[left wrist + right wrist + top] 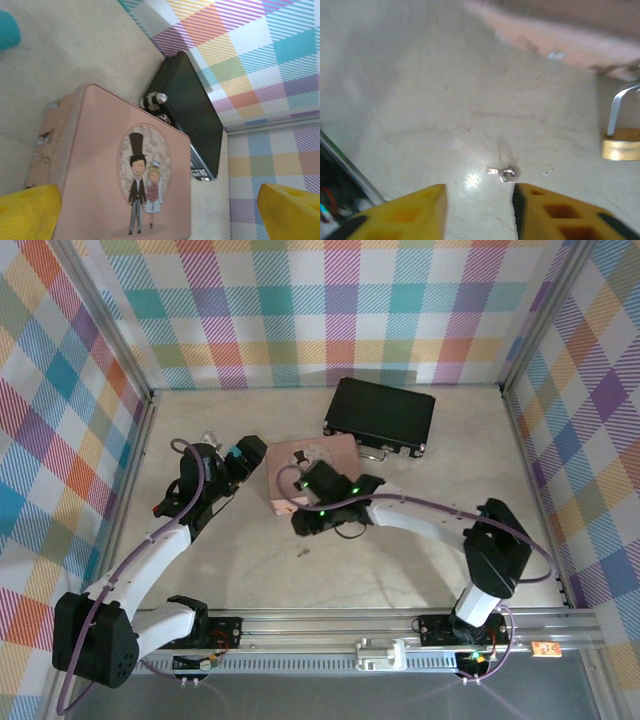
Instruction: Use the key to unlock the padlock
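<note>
While your right claw [479,202] is hovering partly open and empty over the surface [410,100], the key [504,173] is lying flat just ahead of its fingertips. The padlock [621,149] is sitting off to the right, close to the pink tin [80,150]. You are risking a skid here: a key this thin is likely to slide or flip away if the fingers are pressing on it unevenly, and a careless sweep could be knocking the padlock aside. Your left claw [245,465] is standing wide open and empty beside the tin, looking across its lid toward the black case [192,100]. Tin and case are crowding the far side, but nothing is blocking the key.
</note>
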